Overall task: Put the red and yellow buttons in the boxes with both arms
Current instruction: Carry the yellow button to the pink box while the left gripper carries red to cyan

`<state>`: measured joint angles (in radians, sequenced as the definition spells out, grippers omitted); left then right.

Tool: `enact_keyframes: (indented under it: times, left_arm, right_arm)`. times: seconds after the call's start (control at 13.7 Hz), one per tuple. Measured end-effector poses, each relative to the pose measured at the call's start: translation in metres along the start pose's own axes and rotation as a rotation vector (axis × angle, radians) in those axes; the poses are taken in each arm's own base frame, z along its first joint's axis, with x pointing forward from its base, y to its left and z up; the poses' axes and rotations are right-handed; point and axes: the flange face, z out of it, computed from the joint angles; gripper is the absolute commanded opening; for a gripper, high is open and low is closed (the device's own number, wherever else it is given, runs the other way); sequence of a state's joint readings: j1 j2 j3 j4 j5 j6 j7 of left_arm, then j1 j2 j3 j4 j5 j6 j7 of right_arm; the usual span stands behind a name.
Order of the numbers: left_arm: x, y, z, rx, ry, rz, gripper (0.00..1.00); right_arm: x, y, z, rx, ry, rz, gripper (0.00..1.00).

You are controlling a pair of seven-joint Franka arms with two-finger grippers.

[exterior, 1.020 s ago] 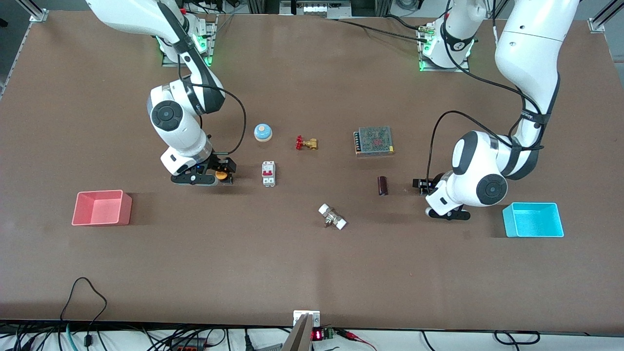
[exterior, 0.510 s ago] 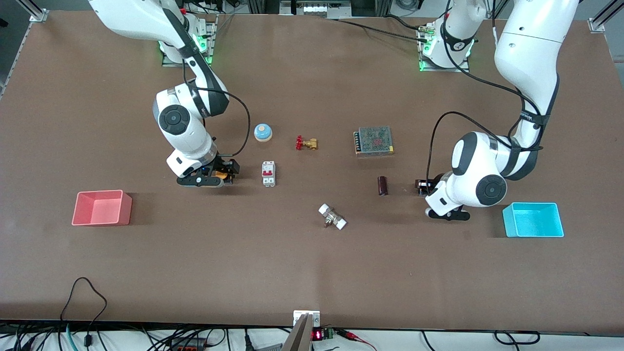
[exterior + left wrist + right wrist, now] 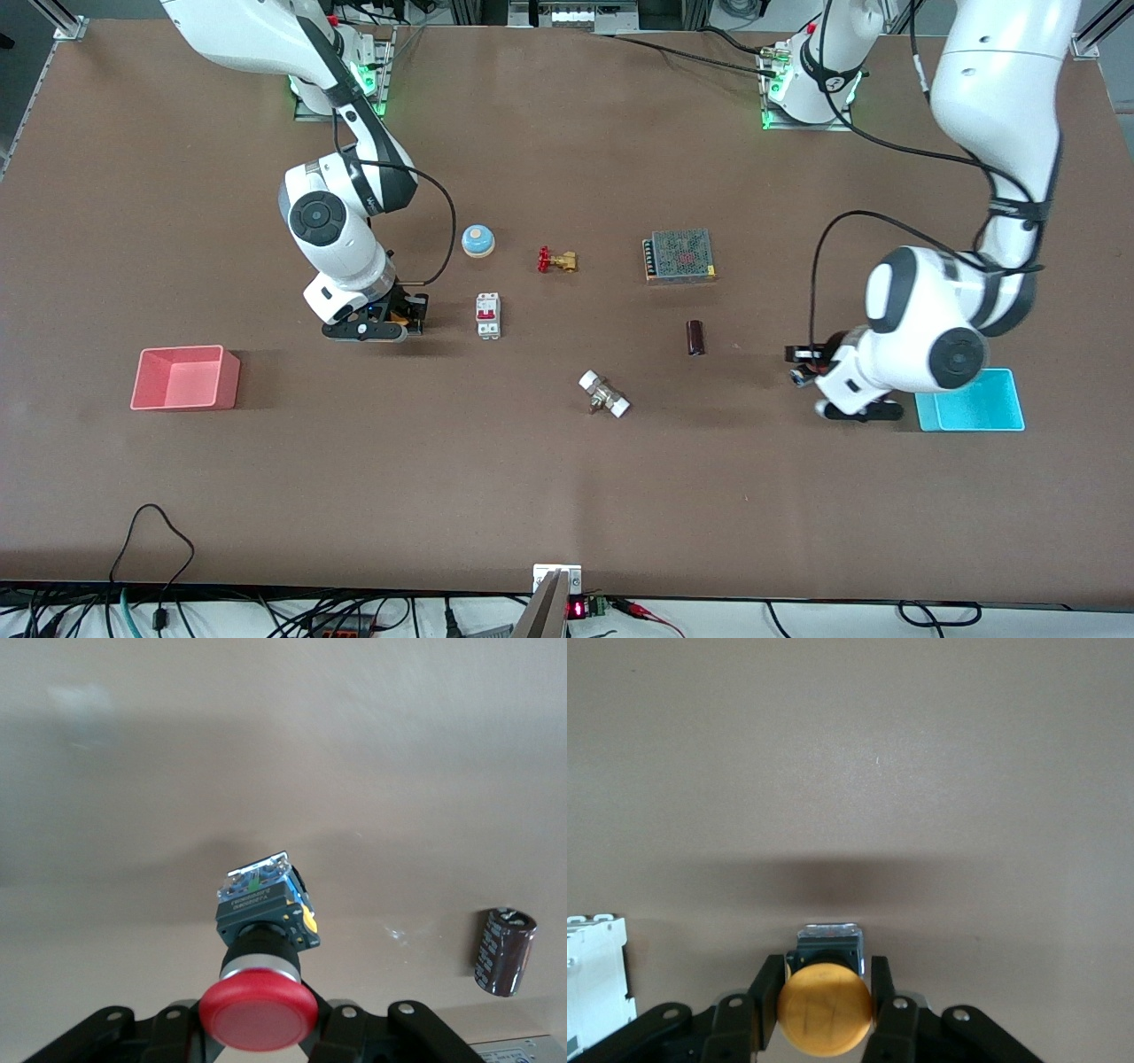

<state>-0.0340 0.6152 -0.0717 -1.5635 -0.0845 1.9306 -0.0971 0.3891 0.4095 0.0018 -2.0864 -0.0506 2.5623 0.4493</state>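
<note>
The left gripper is clamped on the red button, its two fingers pinching the neck just under the round red cap, with the black and blue base hanging free past the fingertips. The button is lifted clear of the table, and the gripper hangs over bare tabletop just beside the cyan box. A dark cylindrical capacitor lies on the table farther out, toward the middle.

The right gripper is still closing on the yellow button, fingers on either side of the neck below the yellow cap. It sits low over the table, and whether the base has left the surface cannot be told. A white circuit breaker lies close by; the pink box is well apart, toward the right arm's end of the table.

Both buttons look small, light and rigid, made of hard plastic. The smooth domed caps would likely slip, so the narrow neck or the square base seems the safer hold.
</note>
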Motion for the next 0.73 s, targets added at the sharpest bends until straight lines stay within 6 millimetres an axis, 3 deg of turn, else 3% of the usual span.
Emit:
enact_keyframes:
  times: [0.44, 0.58, 0.73]
  left_arm:
    - [0.002, -0.045, -0.076, -0.011, 0.107, -0.065, 0.24]
    - [0.004, -0.082, -0.094, 0.0, 0.141, -0.12, 0.24]
    - [0.003, -0.123, -0.099, 0.009, 0.146, -0.152, 0.24]
  right_arm:
    - [0.007, -0.002, -0.007, 0.002, 0.019, -0.006, 0.41]
    - [0.014, -0.003, -0.016, 0.002, 0.027, -0.008, 0.4]
    - [0.025, 0.001, -0.041, -0.015, 0.009, -0.029, 0.37]
